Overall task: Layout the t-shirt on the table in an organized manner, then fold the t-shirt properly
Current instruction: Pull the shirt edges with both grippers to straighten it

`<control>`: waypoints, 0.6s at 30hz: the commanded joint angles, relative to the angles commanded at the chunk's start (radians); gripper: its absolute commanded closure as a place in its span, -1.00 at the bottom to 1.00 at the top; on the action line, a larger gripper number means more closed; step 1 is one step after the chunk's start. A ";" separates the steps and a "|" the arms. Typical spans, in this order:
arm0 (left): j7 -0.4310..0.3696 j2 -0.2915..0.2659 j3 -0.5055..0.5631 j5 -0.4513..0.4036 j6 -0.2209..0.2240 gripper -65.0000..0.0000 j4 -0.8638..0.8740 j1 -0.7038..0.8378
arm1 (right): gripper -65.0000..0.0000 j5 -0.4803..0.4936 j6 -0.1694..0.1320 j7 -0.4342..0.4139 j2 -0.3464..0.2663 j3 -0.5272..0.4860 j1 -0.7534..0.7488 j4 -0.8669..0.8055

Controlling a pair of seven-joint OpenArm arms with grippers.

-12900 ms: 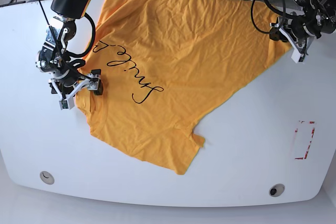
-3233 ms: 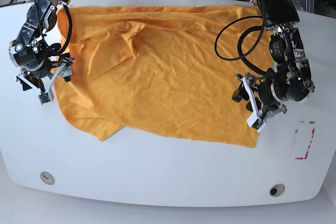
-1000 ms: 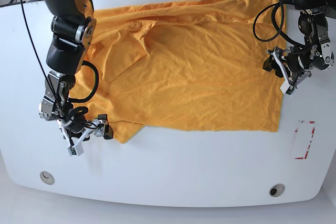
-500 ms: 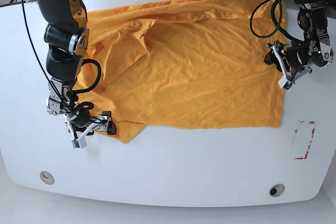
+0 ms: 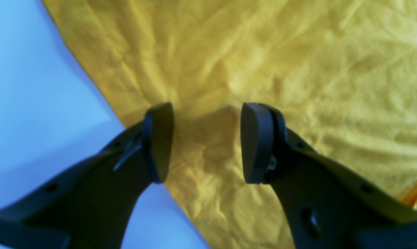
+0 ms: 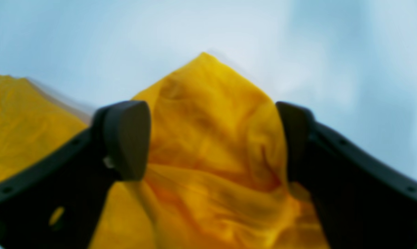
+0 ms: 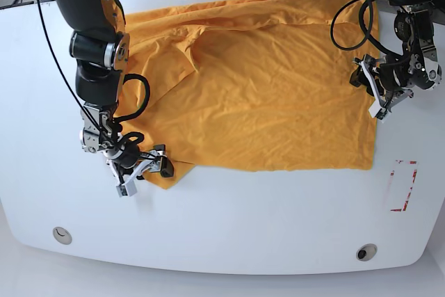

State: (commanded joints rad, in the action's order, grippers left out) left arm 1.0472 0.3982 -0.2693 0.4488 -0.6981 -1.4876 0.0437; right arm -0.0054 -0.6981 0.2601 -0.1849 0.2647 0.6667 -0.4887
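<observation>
The shirt (image 7: 257, 81) is lying spread on the table (image 7: 278, 227), plain side up. The right gripper (image 7: 146, 172) is standing with jaws apart around the shirt's pointed corner, which is rising between its pads (image 6: 127, 138). The left gripper (image 5: 205, 143) is also standing with jaws apart, over the shirt's side edge, with wrinkled cloth lying under and between its pads.

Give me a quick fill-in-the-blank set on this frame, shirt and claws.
1. The left claw has its jaws ____ over the t-shirt.
2. The right claw straddles a pointed ____ of the shirt.
3. In the base view, the shirt's printed script is ____.
4. The red-marked rectangle lies on the table ____ the shirt.

Missing words: open; corner; not visible; apart from
</observation>
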 joint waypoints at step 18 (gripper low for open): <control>0.000 -0.002 0.003 -0.005 0.000 0.09 0.003 0.000 | 0.99 0.002 0.000 -0.018 0.012 -0.040 0.046 -0.025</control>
State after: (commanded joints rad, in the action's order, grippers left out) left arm 1.0472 0.3966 -0.2662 0.4442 -0.6981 -1.4845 0.0437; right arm -0.0038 -0.6981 0.2417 -0.1726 0.2248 0.7127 -0.5132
